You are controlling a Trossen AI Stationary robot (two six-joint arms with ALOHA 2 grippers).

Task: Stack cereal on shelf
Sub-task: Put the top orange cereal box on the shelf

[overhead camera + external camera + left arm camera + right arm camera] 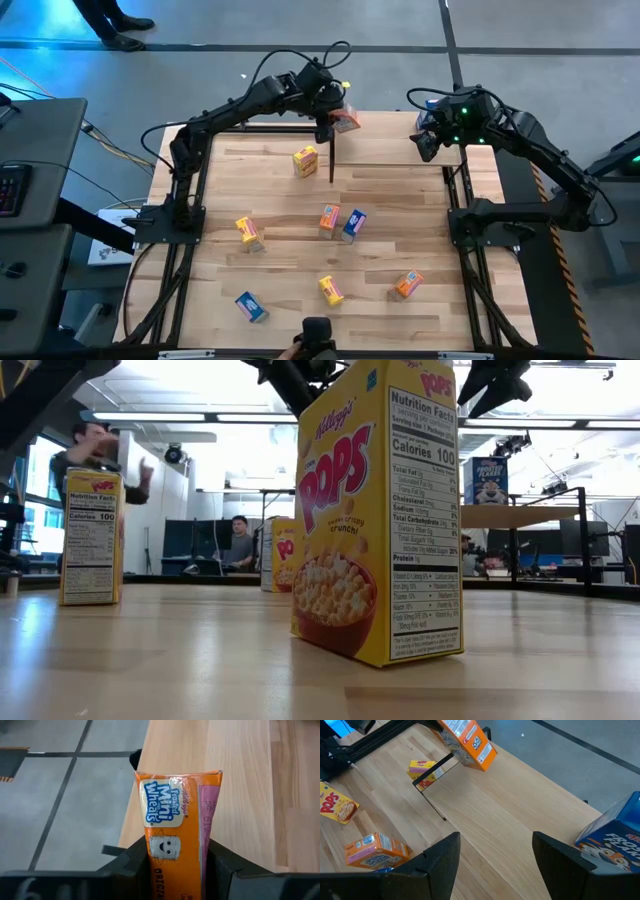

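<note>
Now, on the left, an orange cereal box (345, 121) is squeezed between the two fingers of the left gripper (335, 112) and held up over the left end of the shelf (400, 140), which stands at the far side of the table (290, 300). More small boxes are dotted over the table nearer the front, such as a yellow box (305, 161) just beside the shelf and an orange box (408, 285) farther right. On the right, the right gripper (428, 140) is held with its fingers apart above the shelf's right end, where a blue box (615, 840) seems to be standing.
</note>
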